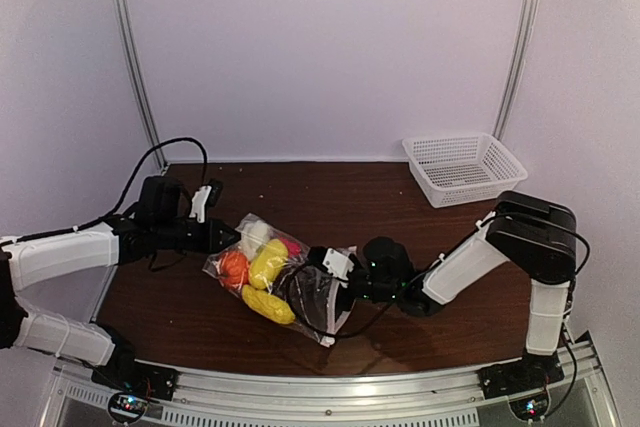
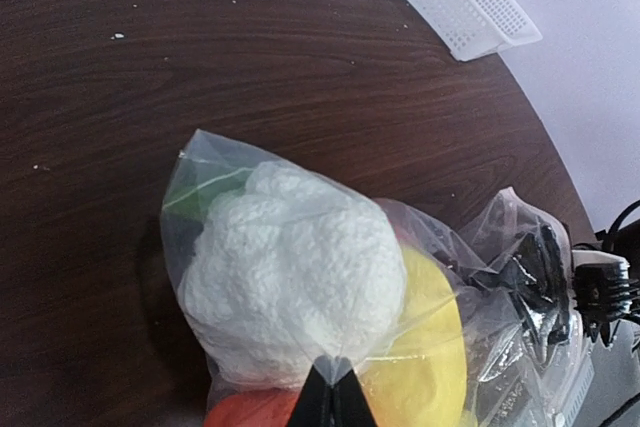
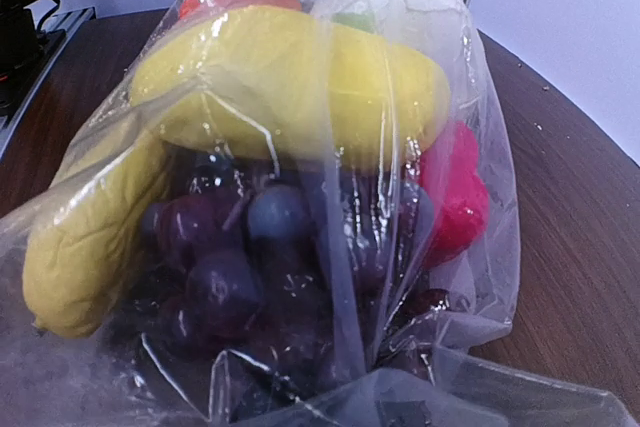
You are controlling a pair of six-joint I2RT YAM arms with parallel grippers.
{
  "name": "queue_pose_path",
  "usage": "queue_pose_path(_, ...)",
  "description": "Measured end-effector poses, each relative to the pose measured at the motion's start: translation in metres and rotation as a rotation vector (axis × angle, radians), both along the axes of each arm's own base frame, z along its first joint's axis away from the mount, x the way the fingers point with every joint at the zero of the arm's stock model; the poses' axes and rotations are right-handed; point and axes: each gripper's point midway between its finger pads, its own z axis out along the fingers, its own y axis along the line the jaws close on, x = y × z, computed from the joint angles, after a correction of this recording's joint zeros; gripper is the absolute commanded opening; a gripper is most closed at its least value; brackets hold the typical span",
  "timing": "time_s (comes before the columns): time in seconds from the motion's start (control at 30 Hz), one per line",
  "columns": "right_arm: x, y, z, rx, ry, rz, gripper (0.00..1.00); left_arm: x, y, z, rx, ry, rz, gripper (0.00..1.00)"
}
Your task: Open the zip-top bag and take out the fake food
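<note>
Note zip-top bag [image 1: 300, 297] held tilted over worktop [image 1: 400, 207], centre-front, fake food [image 1: 268, 262] inside: white, yellow, orange, red pieces plus purple grape cluster [image 3: 230, 267]. Find left fingers [image 2: 318, 402] clenched on plastic at bag's left end. Cannot tell state of right fingers [image 1: 322, 259] at opposite end; seemingly buried in crinkled film.

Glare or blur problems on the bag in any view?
Top external: soft and dim, zip-top bag small, dark table swallows detail. Left wrist: white piece sharp, glints on crinkles at right. Right wrist: glare streaks across grape cluster; bottom edge blurred.
</note>
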Motion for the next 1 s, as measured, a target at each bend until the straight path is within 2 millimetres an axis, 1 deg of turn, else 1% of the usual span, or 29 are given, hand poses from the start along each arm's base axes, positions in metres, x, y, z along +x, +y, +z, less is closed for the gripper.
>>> queue_pose_path(0.1,-0.003,-0.005,0.008,0.010,0.001,-0.002,0.02,0.001,0.007,-0.005,0.004,0.016,0.035,0.00)
queue_pose_path(0.2,-0.006,-0.008,0.015,0.022,0.003,-0.003,0.03,0.000,0.012,-0.012,0.003,0.041,0.056,0.00)
queue_pose_path(0.3,-0.007,-0.010,0.018,0.023,0.010,-0.005,0.05,0.000,0.013,-0.014,-0.004,0.058,0.065,0.00)
queue_pose_path(0.37,-0.010,-0.013,0.019,0.018,0.019,-0.004,0.11,-0.001,0.012,-0.015,-0.010,0.066,0.065,0.00)
queue_pose_path(0.43,-0.013,-0.016,0.020,0.018,0.028,-0.001,0.21,-0.002,0.011,-0.016,-0.015,0.074,0.064,0.00)
queue_pose_path(0.47,-0.015,-0.018,0.019,0.012,0.033,0.000,0.28,-0.001,0.013,-0.016,-0.012,0.073,0.073,0.00)
queue_pose_path(0.5,-0.018,-0.023,0.014,-0.004,0.048,-0.002,0.36,0.003,0.018,-0.017,-0.009,0.071,0.096,0.00)
queue_pose_path(0.57,-0.025,-0.034,-0.005,-0.056,0.094,-0.003,0.39,0.012,0.027,-0.016,-0.009,0.062,0.136,0.00)
queue_pose_path(0.63,-0.029,-0.039,-0.018,-0.092,0.126,-0.003,0.45,0.017,0.030,-0.014,-0.014,0.049,0.152,0.00)
queue_pose_path(0.7,-0.031,-0.041,-0.026,-0.113,0.144,-0.004,0.51,0.020,0.031,-0.013,-0.021,0.038,0.158,0.00)
queue_pose_path(0.77,-0.031,-0.040,-0.030,-0.119,0.154,-0.004,0.60,0.020,0.030,-0.013,-0.026,0.032,0.158,0.00)
queue_pose_path(0.87,-0.029,-0.036,-0.028,-0.110,0.162,-0.010,0.62,0.020,0.030,-0.015,-0.032,0.030,0.156,0.00)
queue_pose_path(1.0,-0.024,-0.026,-0.016,-0.071,0.147,-0.009,0.64,0.019,0.030,-0.015,-0.037,0.026,0.153,0.00)
